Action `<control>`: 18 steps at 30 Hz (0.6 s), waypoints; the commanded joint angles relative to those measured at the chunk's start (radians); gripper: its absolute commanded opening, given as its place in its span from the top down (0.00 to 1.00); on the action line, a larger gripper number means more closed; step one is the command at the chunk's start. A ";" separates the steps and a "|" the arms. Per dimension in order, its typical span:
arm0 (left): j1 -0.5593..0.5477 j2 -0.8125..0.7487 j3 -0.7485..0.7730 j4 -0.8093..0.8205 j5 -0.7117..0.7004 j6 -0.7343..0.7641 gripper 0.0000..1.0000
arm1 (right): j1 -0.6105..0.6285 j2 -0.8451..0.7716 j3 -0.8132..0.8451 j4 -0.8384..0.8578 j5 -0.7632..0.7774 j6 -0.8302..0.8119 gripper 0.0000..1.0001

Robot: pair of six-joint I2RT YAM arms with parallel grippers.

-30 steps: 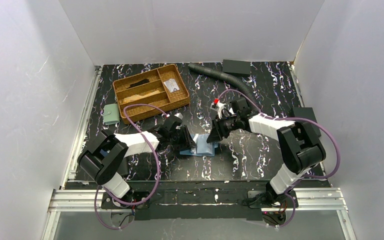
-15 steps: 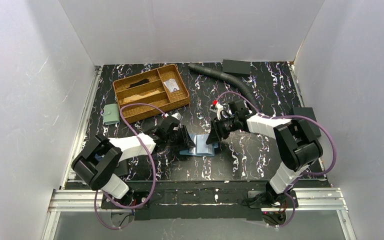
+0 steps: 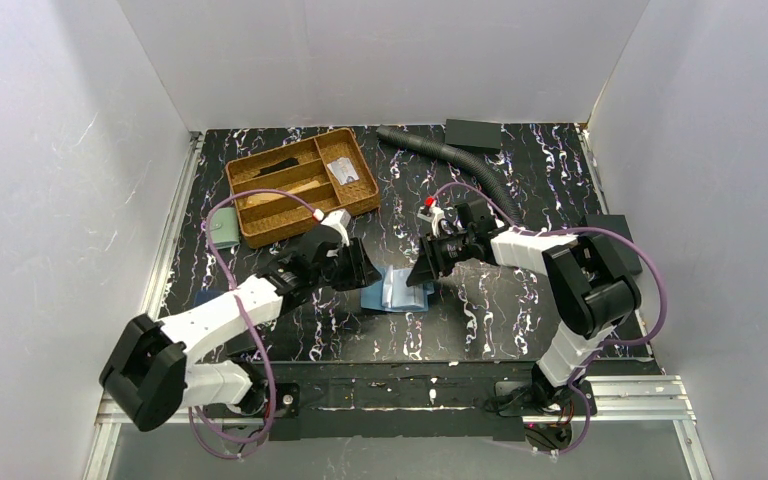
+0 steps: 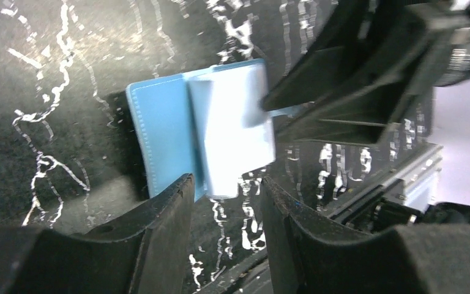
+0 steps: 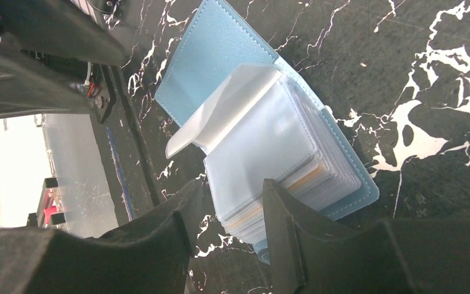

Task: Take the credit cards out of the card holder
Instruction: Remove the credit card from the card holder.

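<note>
The black marbled bench (image 3: 500,320) carries the card holder (image 3: 397,292) near its middle, lying open between the two arms. The left tool (image 3: 355,268) is just to the holder's left, and the right tool (image 3: 428,272) is at its right edge.

In its wrist view the left tool (image 4: 226,184) has its jaws apart with nothing between them, close to the holder's near edge. The right tool (image 5: 232,190) also has its jaws apart. The corner of the sleeve stack shows between them, and from the left wrist view one finger seems to rest on the top sleeve. I cannot tell whether it is pressing down.

The holder looks light and floppy. It has a thin stitched blue cover (image 5: 214,55) that would probably slide on the smooth bench if pulled from one side only. One tool should therefore pin the bare cover half down flat.

Inside is a fan of clear plastic sleeves (image 5: 263,141), soft and glossy, with one leaf (image 5: 220,116) curled up loose. They will probably buckle and slip rather than resist a pinch.

The credit cards (image 5: 306,177) show only as thin orange and pale edges at the open end of the stack. They are stiff, slick and light. The best hold is probably a pinch across a card's exposed short edge, drawn straight out along the sleeve.
</note>
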 commanded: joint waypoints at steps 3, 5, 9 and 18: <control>-0.001 -0.083 0.029 0.102 0.143 0.027 0.57 | 0.005 0.026 -0.007 0.085 -0.052 0.076 0.51; -0.021 -0.078 0.033 0.110 0.163 0.039 0.57 | 0.007 0.035 -0.009 0.098 -0.061 0.093 0.51; -0.058 -0.080 -0.006 0.146 0.170 0.050 0.57 | 0.007 0.037 -0.011 0.129 -0.071 0.134 0.51; -0.224 -0.031 -0.034 0.305 0.091 0.117 0.50 | 0.007 0.005 -0.009 0.133 -0.035 0.144 0.50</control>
